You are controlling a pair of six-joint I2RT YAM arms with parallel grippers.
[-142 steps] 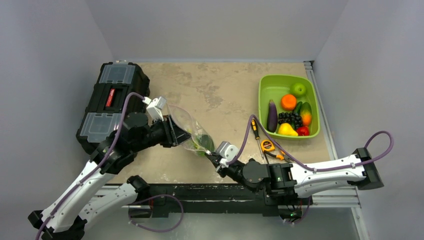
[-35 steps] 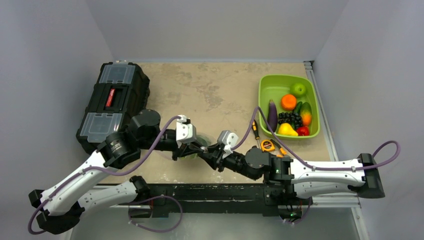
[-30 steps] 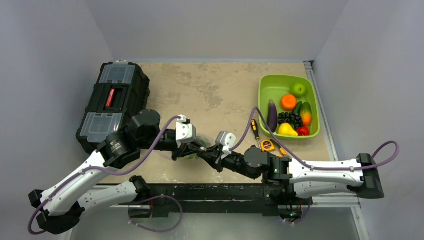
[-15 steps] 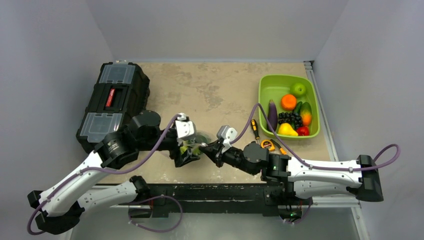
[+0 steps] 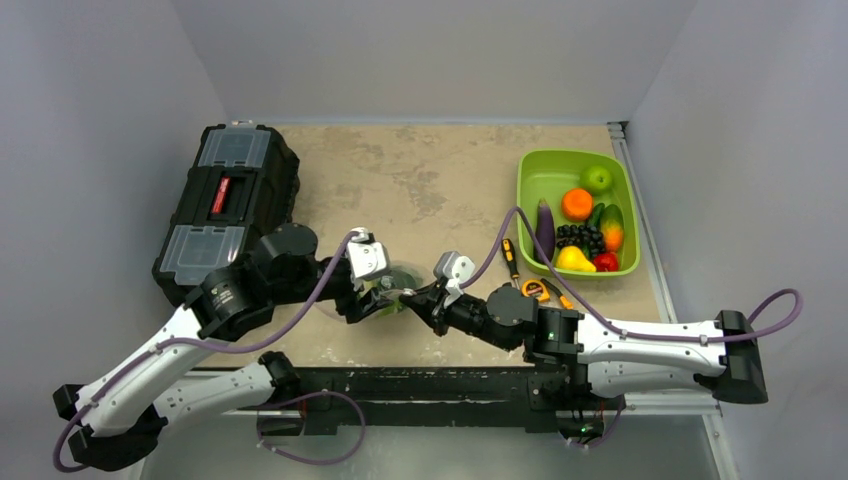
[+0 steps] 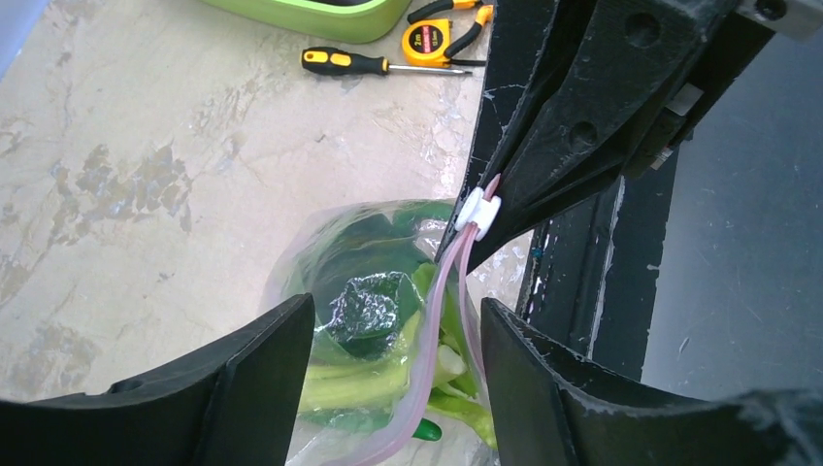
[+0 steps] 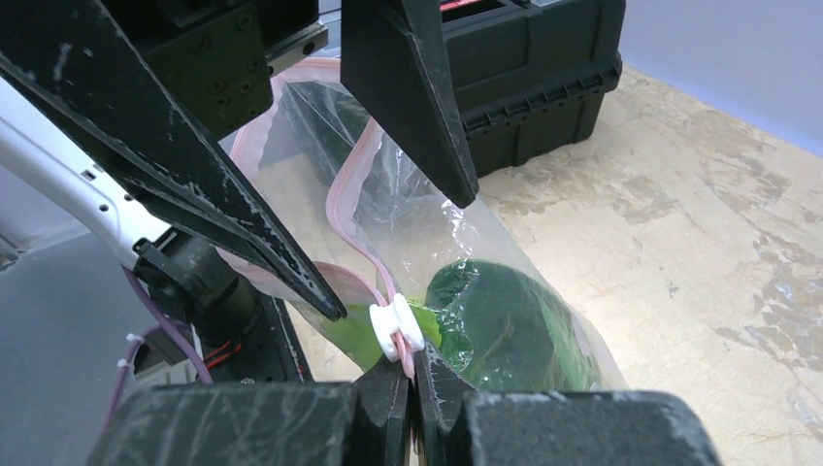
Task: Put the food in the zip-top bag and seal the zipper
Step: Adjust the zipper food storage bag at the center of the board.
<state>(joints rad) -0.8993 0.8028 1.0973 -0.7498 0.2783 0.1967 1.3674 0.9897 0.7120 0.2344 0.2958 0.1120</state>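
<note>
Trouble here would be the zip-top bag [image 5: 396, 281] just dragging along when the zipper [image 7: 342, 218] gets pulled. The left gripper [image 6: 393, 316] has its jaws apart on either side of the bag's mouth, and I can't tell if they even touch it, so nothing really anchors that end. The right gripper [image 7: 410, 374] is pinched tight on the pink strip just under the white slider [image 7: 396, 328], and a thin pinch like that could slip. A leaf near the track could jam it too.

The bag sits by the near edge of the table [image 5: 440, 180], between the two grippers. It's clear, floppy and crinkly, and the mouth looks unsealed. The food [image 7: 505, 320] is inside: dark leaves, pale green stalks.
</note>
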